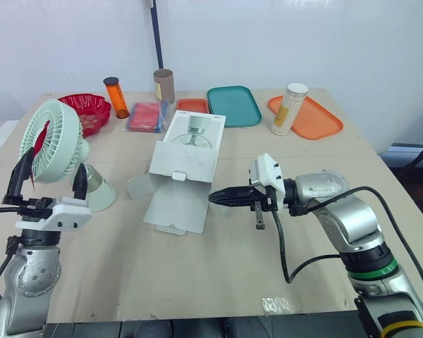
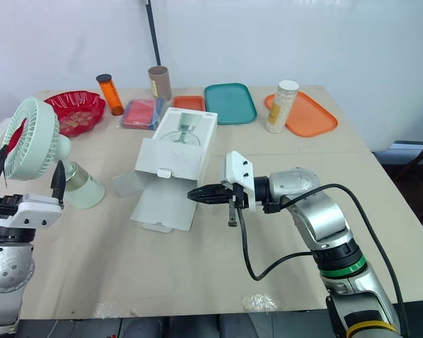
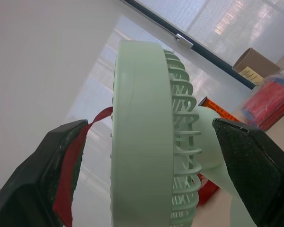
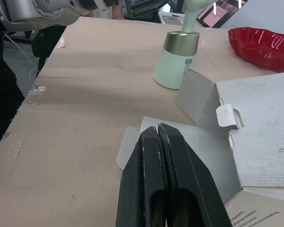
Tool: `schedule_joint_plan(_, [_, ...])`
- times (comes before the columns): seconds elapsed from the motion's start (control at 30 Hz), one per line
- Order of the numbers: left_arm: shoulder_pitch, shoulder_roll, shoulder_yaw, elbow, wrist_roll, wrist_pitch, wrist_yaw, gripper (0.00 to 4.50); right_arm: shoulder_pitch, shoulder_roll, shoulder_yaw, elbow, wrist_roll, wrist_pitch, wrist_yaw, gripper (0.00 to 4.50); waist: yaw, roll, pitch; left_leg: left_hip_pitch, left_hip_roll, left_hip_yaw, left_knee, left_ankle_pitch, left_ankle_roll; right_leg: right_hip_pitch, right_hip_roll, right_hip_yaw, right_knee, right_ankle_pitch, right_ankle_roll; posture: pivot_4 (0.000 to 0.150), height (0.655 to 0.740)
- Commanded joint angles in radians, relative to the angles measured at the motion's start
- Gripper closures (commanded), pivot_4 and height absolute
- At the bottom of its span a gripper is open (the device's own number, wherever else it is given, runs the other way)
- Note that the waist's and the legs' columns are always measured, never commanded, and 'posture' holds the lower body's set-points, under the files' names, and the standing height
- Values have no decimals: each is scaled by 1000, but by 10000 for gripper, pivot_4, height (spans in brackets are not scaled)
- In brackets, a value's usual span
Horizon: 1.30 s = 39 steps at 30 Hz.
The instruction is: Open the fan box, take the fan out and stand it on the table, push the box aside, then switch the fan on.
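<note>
Fan [image 1: 53,141] is out of its box and stands upright on its cone base at the left side of the table [image 1: 218,267]. The stem is vertical and the head's on edge, motor hump toward the box. Left end effector [image 1: 55,160] has its fingers apart, one each side of the head, can't tell if they touch it. White box [image 1: 187,151] lies flat mid-table, long axis running away from the robot, flap open at the near end. Right end effector [image 1: 213,199], fingers pressed together, points at that flap's edge. Tan tabletop with a teal tray [image 1: 234,105], orange tray [image 1: 317,120] and red bowl [image 1: 88,109] along the back, white wall behind
</note>
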<state>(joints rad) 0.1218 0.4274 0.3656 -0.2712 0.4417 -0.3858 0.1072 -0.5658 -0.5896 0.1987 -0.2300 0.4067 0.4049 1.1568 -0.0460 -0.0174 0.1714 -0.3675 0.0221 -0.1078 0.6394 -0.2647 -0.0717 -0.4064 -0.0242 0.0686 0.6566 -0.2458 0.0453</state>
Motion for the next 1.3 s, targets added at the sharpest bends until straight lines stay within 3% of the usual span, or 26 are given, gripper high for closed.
schedule_joint_plan(0.03, [4,2,9,-38,-22,5,-6,122,-21,4,-3,-12,3,-13,6,45000,0,0,0,0,0,0,0,0,0,0,0,0,0,0,0,1500,7400])
schedule_joint_plan(0.5, [-26,-27,-14,-47,-105,60,-57,122,-18,8,-2,-14,-3,-14,-3,45000,0,0,0,0,0,0,0,0,0,0,0,0,0,0,0,1500,7400])
schedule_joint_plan(0.53, [-27,-26,-17,-45,-101,60,-56,5596,-18,8,-3,-15,-3,-14,-3,45000,0,0,0,0,0,0,0,0,0,0,0,0,0,0,0,1500,7400])
schedule_joint_plan(0.57, [-29,-25,-20,-42,-99,59,-56,6945,-18,9,-3,-14,-3,-14,-4,45000,0,0,0,0,0,0,0,0,0,0,0,0,0,0,0,1500,7400])
schedule_joint_plan(0.67, [-35,-24,-25,-29,-94,61,-53,17920,-19,10,-3,-12,-4,-15,-4,45000,0,0,0,0,0,0,0,0,0,0,0,0,0,0,0,1500,7400])
schedule_joint_plan(0.9, [-49,-21,-32,-13,-97,65,-54,17920,-16,14,-3,-16,-5,-13,-4,45000,0,0,0,0,0,0,0,0,0,0,0,0,0,0,0,1500,7400])
schedule_joint_plan(1.3, [-65,-65,-74,25,-207,97,-100,17920,-15,12,-8,-29,-3,-10,-10,45000,1,0,0,0,0,0,0,0,0,1,0,0,0,0,0,1500,7400])
